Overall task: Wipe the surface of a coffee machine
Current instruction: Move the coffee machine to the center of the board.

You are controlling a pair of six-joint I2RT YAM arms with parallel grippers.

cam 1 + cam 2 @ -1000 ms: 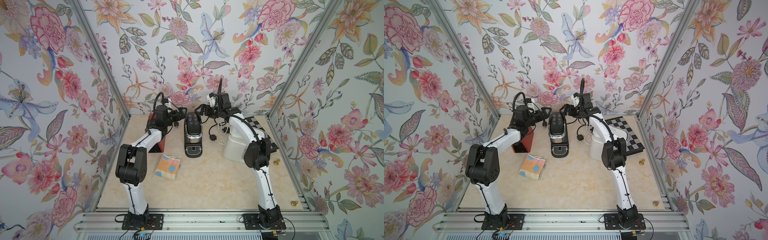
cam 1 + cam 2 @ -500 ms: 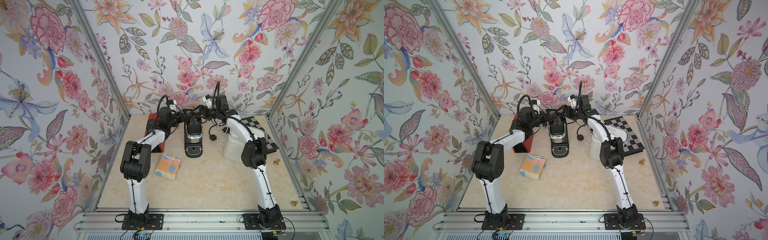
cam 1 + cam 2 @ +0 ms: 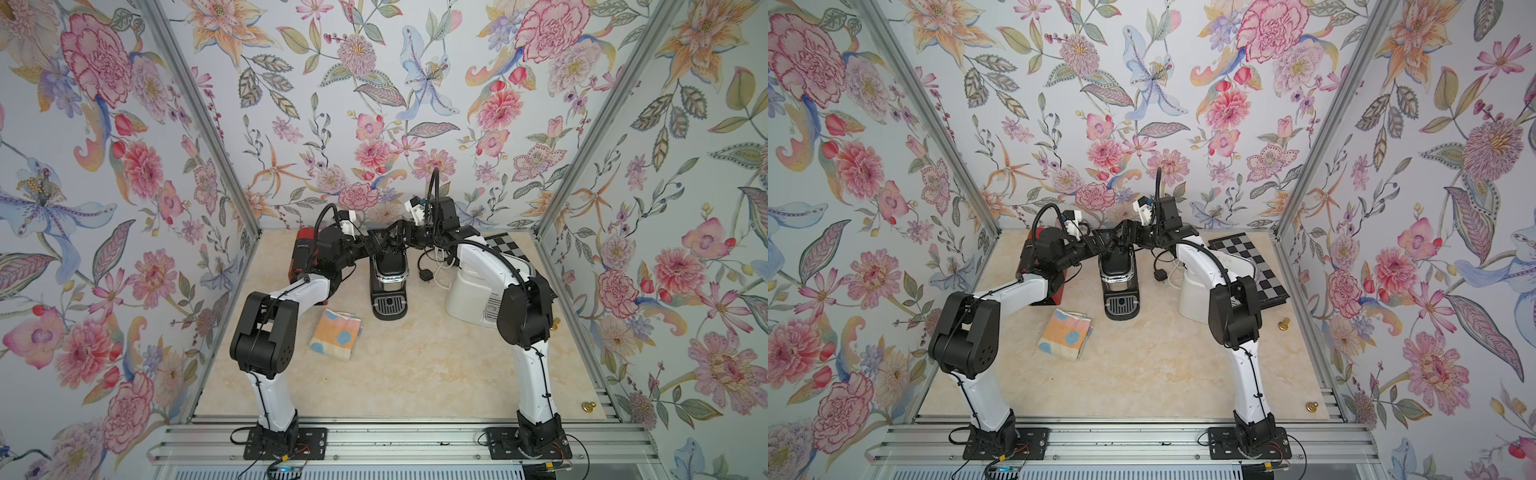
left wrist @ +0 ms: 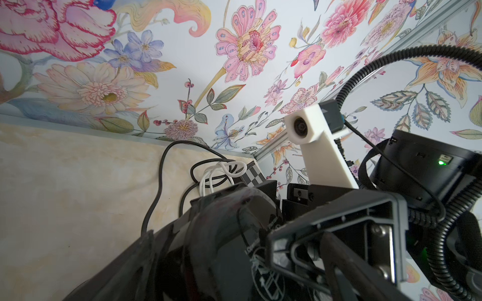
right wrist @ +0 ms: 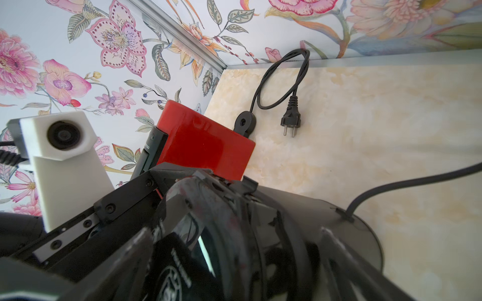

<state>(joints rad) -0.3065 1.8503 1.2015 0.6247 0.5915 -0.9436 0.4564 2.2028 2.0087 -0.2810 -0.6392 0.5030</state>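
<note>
Beige worktop (image 3: 415, 374): coffee machine (image 3: 390, 270) runs front-to-back, drip tray (image 3: 388, 305) toward the arm bases (image 3: 284, 442); left jaws and right jaws both gaping wide astride its top.

Coffee machine (image 3: 389, 270) upright at the back, cloth (image 3: 336, 332) flat on the worktop (image 3: 415, 374)
Glossy black body with a chrome band (image 3: 1116, 281) above the spout (same in both top views), slotted drip tray (image 3: 388, 305) at the foot facing the front edge, black cord (image 5: 417, 179) trailing from the rear; set mid-width, near the back wall. Folded into a rough square, peach-orange with pale blue dots, lying to the left of the drip tray and slightly nearer the front, close but not touching.
</note>
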